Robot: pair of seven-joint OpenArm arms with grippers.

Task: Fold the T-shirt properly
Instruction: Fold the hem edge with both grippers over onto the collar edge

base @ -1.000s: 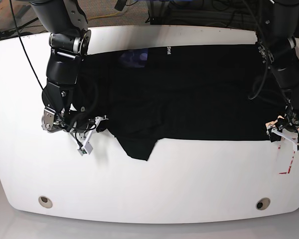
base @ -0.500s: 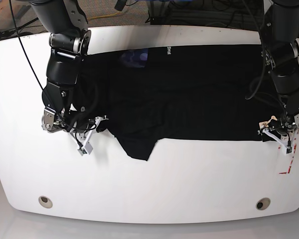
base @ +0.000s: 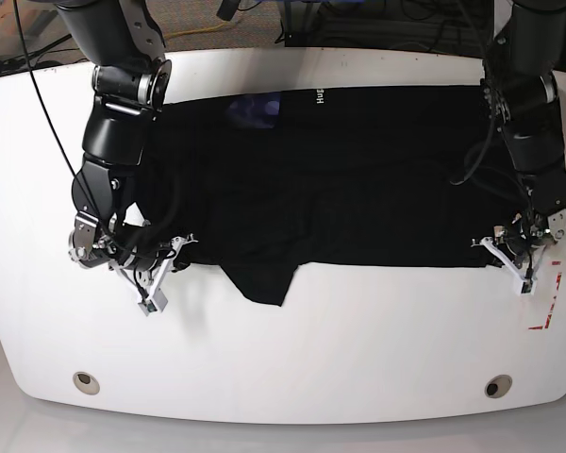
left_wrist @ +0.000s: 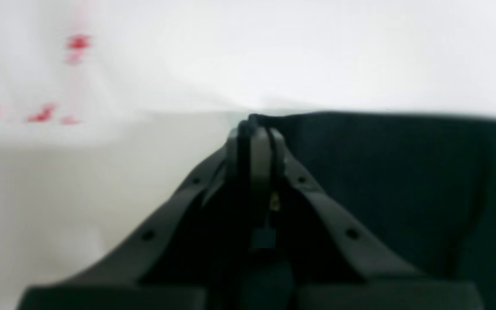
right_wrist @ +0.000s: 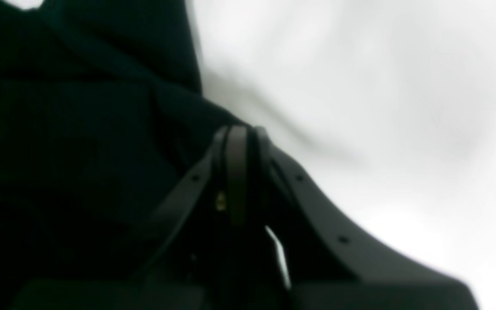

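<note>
The T-shirt (base: 358,179) lies spread on the white surface (base: 292,349), its long axis running from side to side in the base view, across the far half of the surface. Which end is the collar cannot be told. It is black soft cloth with a blue-purple patch of print (base: 255,109) and small white lettering (base: 318,96) near its far edge. Its near edge runs mostly straight, but one flap (base: 262,280) hangs down toward the near side in a blunt point. The cloth is rumpled at the end by the right arm.

The left hand (base: 514,257) is closed tight on the near corner of the shirt; its wrist view shows a thin fold of black cloth pinched between the fingertips (left_wrist: 260,142). The right hand (base: 160,274) is also closed, its fingers (right_wrist: 236,146) pressed together at the shirt's edge with dark cloth between them. Red marks (base: 547,316) lie on the surface just beside the left hand.
</note>
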